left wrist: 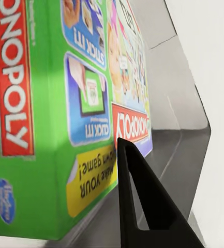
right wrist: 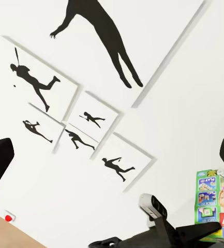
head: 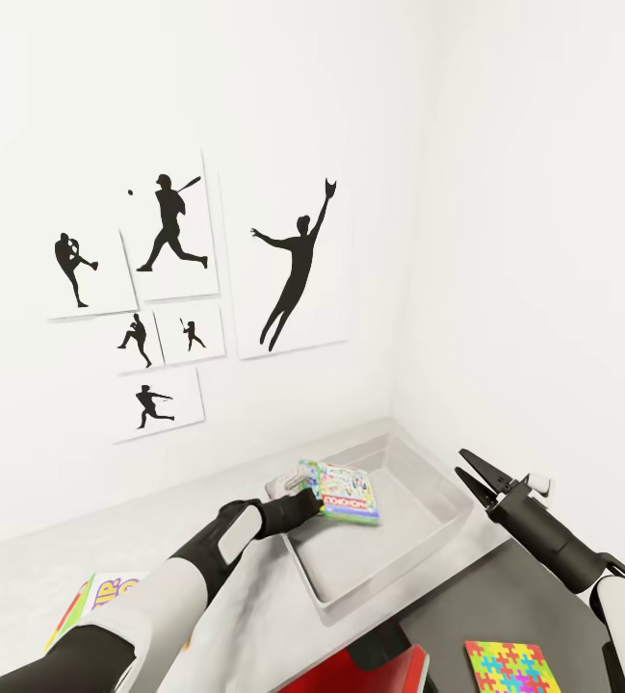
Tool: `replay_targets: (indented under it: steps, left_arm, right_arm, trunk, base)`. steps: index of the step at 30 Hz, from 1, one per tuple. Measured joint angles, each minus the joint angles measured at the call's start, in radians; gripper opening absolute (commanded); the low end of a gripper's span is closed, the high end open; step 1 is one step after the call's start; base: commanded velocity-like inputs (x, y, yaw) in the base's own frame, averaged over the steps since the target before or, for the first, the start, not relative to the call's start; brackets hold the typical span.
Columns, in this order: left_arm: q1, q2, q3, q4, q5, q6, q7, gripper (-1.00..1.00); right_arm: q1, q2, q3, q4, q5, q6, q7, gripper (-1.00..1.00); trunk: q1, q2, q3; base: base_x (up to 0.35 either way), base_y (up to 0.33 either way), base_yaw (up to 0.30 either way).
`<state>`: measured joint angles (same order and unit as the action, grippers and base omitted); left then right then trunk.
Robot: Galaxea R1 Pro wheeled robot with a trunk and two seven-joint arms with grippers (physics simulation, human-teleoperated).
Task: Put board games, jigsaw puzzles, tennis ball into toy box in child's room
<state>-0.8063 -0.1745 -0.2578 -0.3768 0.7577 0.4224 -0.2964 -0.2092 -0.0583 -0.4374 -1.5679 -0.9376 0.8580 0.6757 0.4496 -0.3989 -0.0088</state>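
Right then, my left gripper (head: 304, 504) clenched the Monopoly board game (head: 343, 492) by its left edge, held tilted over the toy box (head: 418, 539), long axis running near-right. My right gripper (head: 473, 474) hung released beyond the box's right.

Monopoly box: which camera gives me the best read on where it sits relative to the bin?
Head view: the Monopoly box, held by the left gripper, hangs over the toy box. The left wrist view shows its green edge and front cover close up; the right wrist view catches a corner.
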Motion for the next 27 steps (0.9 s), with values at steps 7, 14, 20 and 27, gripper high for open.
replay_targets:
  steps: [7, 14, 20, 27]
  left_arm:
    - [0.000, 0.000, -0.042, -0.012, 0.000, 0.001, 0.000, -1.00]
    - [0.000, 0.000, -0.070, -0.018, 0.000, 0.004, 0.000, -1.00]
    - [0.000, 0.000, -0.072, -0.019, 0.004, 0.007, 0.000, -1.00]
    - [0.000, 0.000, -0.073, -0.019, 0.007, 0.009, 0.000, 1.00]
  right_arm:
    - [0.000, -0.001, -0.001, 0.000, 0.000, 0.000, 0.000, 1.00]
    - [0.000, -0.002, -0.001, 0.000, 0.000, 0.001, 0.000, 1.00]
    - [0.000, -0.002, -0.001, 0.000, 0.000, 0.000, 0.000, 1.00]
    - [0.000, -0.002, -0.002, 0.000, 0.000, 0.000, 0.000, 1.00]
  trunk:
    - [0.000, 0.000, 0.000]
    - [0.000, 0.000, 0.000]
    - [0.000, 0.000, 0.000]
    - [0.000, 0.000, 0.000]
  base:
    - [0.000, 0.000, 0.000]
    - [0.000, 0.000, 0.000]
    - [0.000, 0.000, 0.000]
    - [0.000, 0.000, 0.000]
